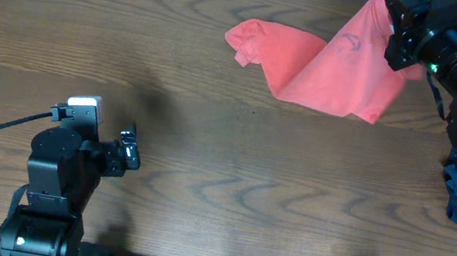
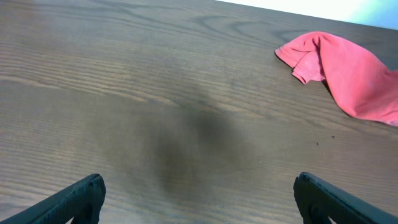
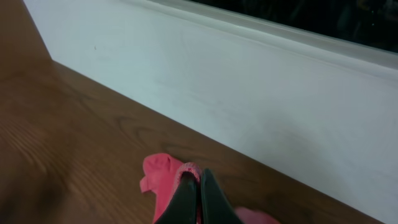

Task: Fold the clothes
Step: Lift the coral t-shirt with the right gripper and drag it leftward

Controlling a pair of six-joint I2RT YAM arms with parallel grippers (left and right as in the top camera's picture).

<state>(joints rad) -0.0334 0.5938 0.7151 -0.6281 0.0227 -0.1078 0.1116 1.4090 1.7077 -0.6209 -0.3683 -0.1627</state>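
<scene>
Red-orange shirt [image 1: 330, 66] lies crumpled at far right of table [image 1: 208, 143], by the back edge. One end is pulled up off the wood to the right gripper [image 3: 199, 186]. Its fingers are pinched tight w/ cloth between them, and a small flap of fabric sticks out left of the tips. White wall [image 3: 249, 93] runs just behind. Left gripper [image 2: 199, 193] hovers high over bare wood at front-left, fingers spread wide, holding nothing, well apart from shirt.
</scene>
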